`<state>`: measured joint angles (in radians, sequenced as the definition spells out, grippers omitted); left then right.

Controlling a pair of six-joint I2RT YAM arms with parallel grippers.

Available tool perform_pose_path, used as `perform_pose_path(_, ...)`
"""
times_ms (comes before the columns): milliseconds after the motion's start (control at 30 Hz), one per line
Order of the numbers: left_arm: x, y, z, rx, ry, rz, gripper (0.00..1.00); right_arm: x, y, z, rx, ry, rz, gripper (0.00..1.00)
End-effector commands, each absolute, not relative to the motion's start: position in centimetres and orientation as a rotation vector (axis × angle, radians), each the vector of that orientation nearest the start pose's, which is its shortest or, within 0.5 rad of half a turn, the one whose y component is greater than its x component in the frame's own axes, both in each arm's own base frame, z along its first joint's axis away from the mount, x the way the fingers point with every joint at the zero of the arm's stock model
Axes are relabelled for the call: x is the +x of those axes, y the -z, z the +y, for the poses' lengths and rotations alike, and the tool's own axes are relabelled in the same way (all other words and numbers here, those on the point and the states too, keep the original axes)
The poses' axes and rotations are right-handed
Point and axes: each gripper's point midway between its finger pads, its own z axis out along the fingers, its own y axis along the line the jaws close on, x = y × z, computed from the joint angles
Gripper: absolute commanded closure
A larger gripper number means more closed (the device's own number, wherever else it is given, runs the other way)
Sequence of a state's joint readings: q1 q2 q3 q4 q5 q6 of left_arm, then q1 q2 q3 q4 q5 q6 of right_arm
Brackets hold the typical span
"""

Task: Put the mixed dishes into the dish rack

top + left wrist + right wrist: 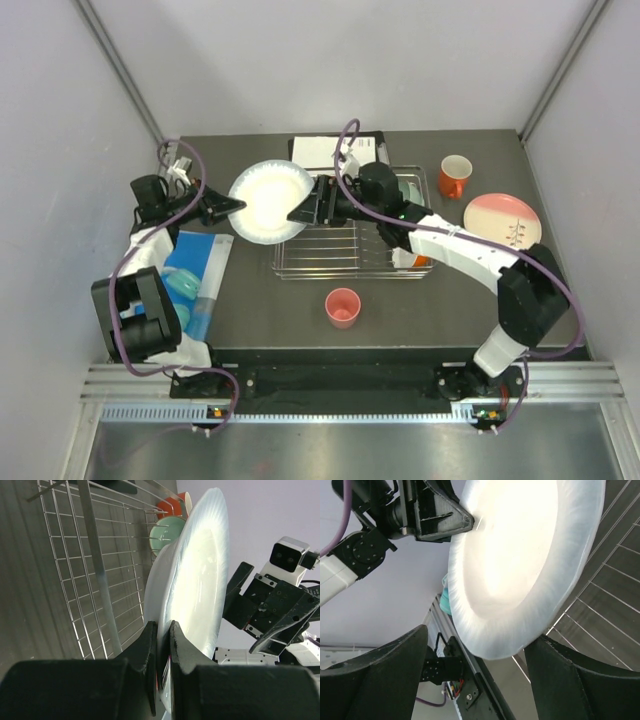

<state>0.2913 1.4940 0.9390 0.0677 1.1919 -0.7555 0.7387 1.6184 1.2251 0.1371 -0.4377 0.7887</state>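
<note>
1. A small pink handleless cup (342, 306) stands upright on the dark counter (260, 310), near my bases.
2. Beyond it lies the silver wire-grid dish rack (340, 255), with a mint-green bowl (167, 530) and an orange-outside bowl (172, 505) in its right part.
3. My left tool (162, 630) is clamped on the rim of the round white plate (265, 200), held nearly flat at the rack's left end.
4. My right tool (479, 637) gapes wide at the plate's opposite rim.

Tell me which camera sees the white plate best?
Top external: the whole round white plate shows. Left wrist sees it nearly edge-on, pinched in the left gripper; right wrist sees it close up, top cropped.
</note>
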Motion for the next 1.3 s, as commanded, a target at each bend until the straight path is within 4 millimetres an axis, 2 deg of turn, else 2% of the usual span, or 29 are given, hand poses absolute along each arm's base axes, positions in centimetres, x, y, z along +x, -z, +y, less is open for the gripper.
perform_pose_path(0, 35.0, -25.9, -9.4, -0.066, 1.539, 1.943, 1.00, 29.7, -27.6, 41.8, -0.331, -1.480, 1.951, 0.25)
perform_pose_path(233, 34.4, -26.8, -10.8, -0.009, 1.551, 1.939, 1.00, 30.2, -25.1, 41.9, -0.321, -1.451, 1.999, 0.29)
perform_pose_path(333, 33.9, -27.1, -11.3, 0.007, 1.566, 1.940, 1.00, 30.2, -24.5, 42.0, -0.325, -1.443, 2.008, 0.37)
perform_pose_path(433, 33.5, -27.4, -11.7, 0.020, 1.579, 1.941, 1.00, 30.6, -24.7, 41.9, -0.320, -1.429, 1.997, 0.50)
perform_pose_path(467, 33.3, -27.3, -11.9, 0.021, 1.584, 1.944, 1.00, 30.7, -24.9, 41.9, -0.318, -1.423, 1.985, 0.60)
perform_pose_path(500, 33.2, -27.3, -12.0, 0.028, 1.586, 1.944, 1.00, 30.8, -25.2, 41.7, -0.311, -1.418, 1.973, 0.65)
perform_pose_path(533, 33.1, -27.1, -12.1, 0.026, 1.588, 1.947, 1.00, 30.9, -25.3, 41.7, -0.308, -1.414, 1.965, 0.78)
perform_pose_path(600, 33.0, -26.8, -12.3, 0.023, 1.591, 1.953, 1.00, 31.3, -25.9, 41.3, -0.292, -1.407, 1.942, 0.89)
perform_pose_path(633, 33.0, -26.6, -12.4, 0.026, 1.592, 1.956, 1.00, 31.3, -26.2, 41.3, -0.285, -1.405, 1.931, 1.00)
perform_pose_path(933, 33.6, -24.0, -12.4, 0.065, 1.508, 2.044, 1.00, 32.2, -28.7, 38.7, -0.197, -1.330, 1.836, 1.00)
perform_pose_path(1000, 33.6, -23.6, -12.2, 0.056, 1.501, 2.062, 0.95, 32.4, -29.5, 37.9, -0.184, -1.304, 1.810, 1.00)
perform_pose_path(1067, 33.8, -22.9, -12.2, 0.068, 1.492, 2.071, 0.85, 32.5, -30.6, 37.2, -0.183, -1.283, 1.774, 1.00)
perform_pose_path(1100, 33.6, -22.7, -12.2, 0.060, 1.500, 2.092, 0.62, 32.5, -31.0, 36.9, -0.183, -1.274, 1.762, 1.00)
perform_pose_path(1167, 33.8, -21.6, -12.0, 0.073, 1.466, 2.124, 0.47, 32.5, -32.4, 36.4, -0.195, -1.257, 1.729, 1.00)
perform_pose_path(1267, 33.9, -20.8, -11.7, 0.080, 1.442, 2.157, 0.35, 32.9, -33.6, 35.9, -0.230, -1.197, 1.716, 1.00)
